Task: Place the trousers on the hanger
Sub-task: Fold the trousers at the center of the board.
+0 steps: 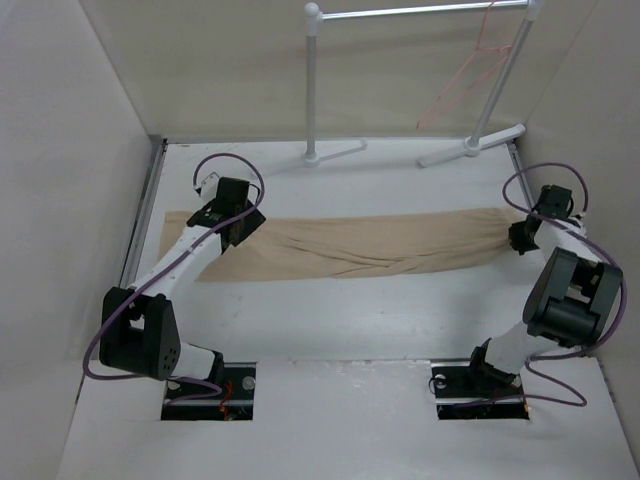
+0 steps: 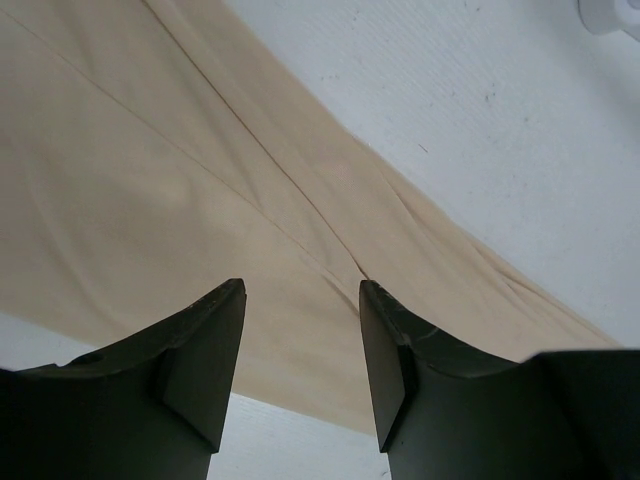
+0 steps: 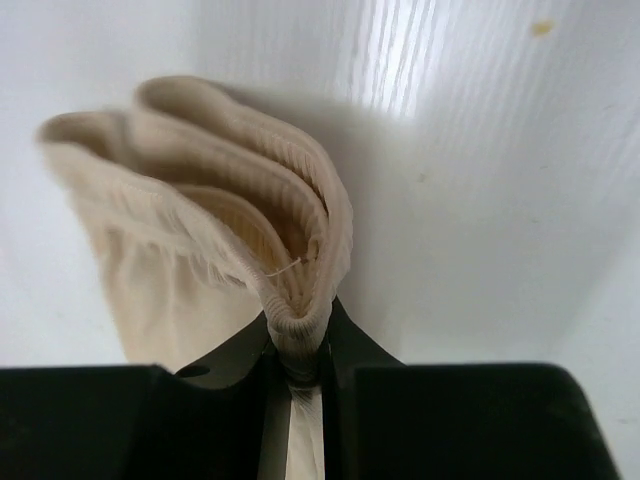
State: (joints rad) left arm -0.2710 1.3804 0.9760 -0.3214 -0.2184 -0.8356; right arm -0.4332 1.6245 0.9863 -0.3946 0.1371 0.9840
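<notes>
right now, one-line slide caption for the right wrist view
Right tool shut on the ribbed edge of the soft beige cloth trousers

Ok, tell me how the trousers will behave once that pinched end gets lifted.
Probably floppy: the trousers lie in twisted folds, so the middle should sag. The ribbed edge bunched in the right gripper likely resists slipping.

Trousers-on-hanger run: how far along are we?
Done: nothing on the hanger yet; it hangs bare on the rack. In hand: right gripper shut on the ribbed end of the trousers; left gripper open over the other end. Left: lift, drape over hanger.
</notes>
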